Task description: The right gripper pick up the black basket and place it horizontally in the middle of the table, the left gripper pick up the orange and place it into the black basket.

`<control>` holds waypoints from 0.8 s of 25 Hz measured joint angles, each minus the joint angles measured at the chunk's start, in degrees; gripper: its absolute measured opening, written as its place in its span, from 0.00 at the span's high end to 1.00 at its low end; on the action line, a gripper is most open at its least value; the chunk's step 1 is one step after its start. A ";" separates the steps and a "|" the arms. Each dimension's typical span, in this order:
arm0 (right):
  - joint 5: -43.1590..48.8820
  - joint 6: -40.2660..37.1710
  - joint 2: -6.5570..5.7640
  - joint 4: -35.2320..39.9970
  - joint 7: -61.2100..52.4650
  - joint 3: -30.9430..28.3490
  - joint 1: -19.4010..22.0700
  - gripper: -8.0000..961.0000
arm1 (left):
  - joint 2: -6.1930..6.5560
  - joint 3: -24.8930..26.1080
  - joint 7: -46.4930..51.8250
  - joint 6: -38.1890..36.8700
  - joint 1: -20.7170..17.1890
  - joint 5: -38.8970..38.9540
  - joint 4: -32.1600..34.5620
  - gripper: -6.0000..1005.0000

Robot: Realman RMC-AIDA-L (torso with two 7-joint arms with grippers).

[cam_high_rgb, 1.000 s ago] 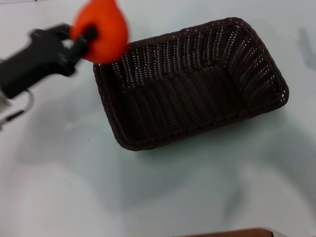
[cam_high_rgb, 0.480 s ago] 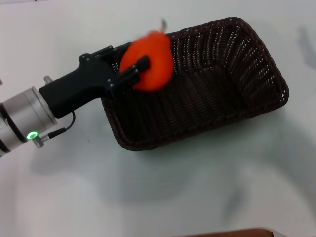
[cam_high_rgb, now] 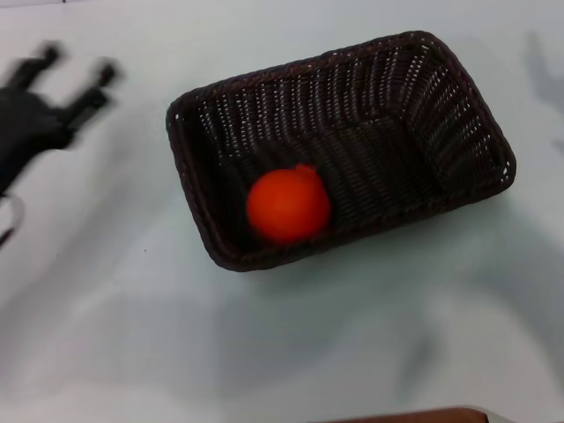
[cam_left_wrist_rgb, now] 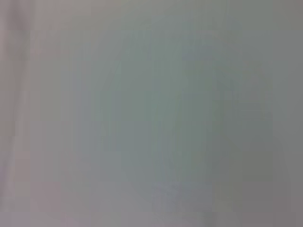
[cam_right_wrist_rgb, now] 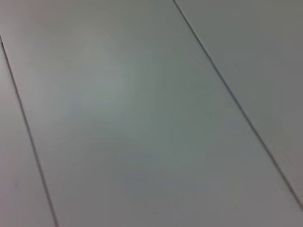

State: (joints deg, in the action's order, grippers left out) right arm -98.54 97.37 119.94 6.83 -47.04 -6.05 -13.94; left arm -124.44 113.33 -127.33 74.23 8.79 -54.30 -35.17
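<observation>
While the small bright orange-red fruit [cam_high_rgb: 288, 206] lies inside the dark woven wicker basket [cam_high_rgb: 441, 97] mid-table, near its left end, the black left hand [cam_high_rgb: 74, 77] hangs spread and empty over the white table [cam_high_rgb: 291, 352]; it should retreat high, clear of the rim.

Pale matte white counter [cam_high_rgb: 291, 352] fills nearly the whole head view, crossed by soft grey shadows at lower centre and upper right. A brown edge [cam_high_rgb: 414, 416] shows along the bottom. The right wrist view shows a pale surface with thin dark seams [cam_right_wrist_rgb: 236, 106].
</observation>
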 joint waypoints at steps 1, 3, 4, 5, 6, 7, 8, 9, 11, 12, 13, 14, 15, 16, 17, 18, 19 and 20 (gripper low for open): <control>0.00 -0.35 -0.01 -0.22 0.94 -0.87 -0.52 0.27 | 0.03 1.84 -1.93 0.81 -0.23 2.78 2.20 0.25; -0.01 -1.07 -0.02 -0.33 2.02 -1.92 -1.42 0.27 | 0.07 5.75 -5.80 3.25 -0.14 7.33 7.51 0.17; 0.00 -1.50 -0.02 -0.33 2.33 -2.21 -1.83 0.27 | 0.08 7.51 -7.71 4.56 -0.01 9.25 10.06 0.14; 0.00 -2.06 -0.03 -0.33 2.53 -2.46 -2.21 0.27 | 0.08 9.54 -10.40 6.50 0.20 11.23 12.90 0.13; 0.00 -2.56 -0.03 -0.33 2.70 -2.73 -2.54 0.27 | 0.05 11.01 -12.33 7.82 0.36 12.57 14.92 0.13; 0.00 -3.43 -0.03 -0.35 3.11 -3.17 -2.94 0.27 | -0.02 12.39 -14.99 9.47 0.57 14.03 17.17 0.13; 0.00 -4.39 0.00 -0.37 3.80 -3.60 -3.35 0.27 | -0.04 12.99 -16.72 10.34 0.70 15.07 18.72 0.13; 0.00 -5.39 0.02 -0.39 4.72 -3.94 -3.75 0.27 | -0.07 13.49 -18.61 11.25 0.90 16.17 20.32 0.13; 0.01 -6.78 0.06 -0.41 6.45 -4.26 -4.38 0.27 | -0.08 13.59 -19.89 11.70 0.99 16.88 21.52 0.12; 0.01 -7.25 0.06 -0.42 7.34 -4.28 -4.63 0.27 | -0.09 13.67 -21.54 12.14 1.09 17.63 22.98 0.12; 0.01 -7.31 0.06 -0.44 7.81 -4.30 -4.76 0.27 | -0.10 13.69 -22.17 12.17 1.09 17.67 23.68 0.12; 0.01 -7.36 0.05 -0.46 8.20 -4.35 -4.89 0.27 | -0.10 13.70 -22.52 12.17 1.09 17.68 24.07 0.12; 0.01 -7.33 0.04 -0.48 8.40 -4.40 -5.00 0.27 | -0.10 13.71 -22.96 12.19 1.08 17.69 24.51 0.12; 0.02 -7.22 0.02 -0.49 8.48 -4.53 -5.09 0.27 | -0.10 13.73 -23.58 12.24 1.08 17.71 24.87 0.12; 0.02 -7.13 -0.01 -0.50 8.57 -4.67 -5.22 0.27 | -0.10 13.74 -24.24 12.33 1.09 17.73 25.06 0.12; 0.01 -6.99 -0.02 -0.52 8.75 -4.89 -5.33 0.27 | -0.10 13.75 -24.71 12.37 1.08 17.73 25.13 0.12; 0.02 -6.84 -0.02 -0.55 8.91 -5.17 -5.46 0.27 | -0.10 13.76 -25.43 12.43 1.07 17.75 25.20 0.12; 0.02 -6.71 0.00 -0.58 9.06 -5.50 -5.58 0.27 | -0.10 13.77 -25.99 12.45 1.07 17.76 25.25 0.12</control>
State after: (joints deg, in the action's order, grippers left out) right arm -98.52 90.66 119.93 6.25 -37.97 -11.55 -19.51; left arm -124.54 127.09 -153.32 86.68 9.86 -36.54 -9.92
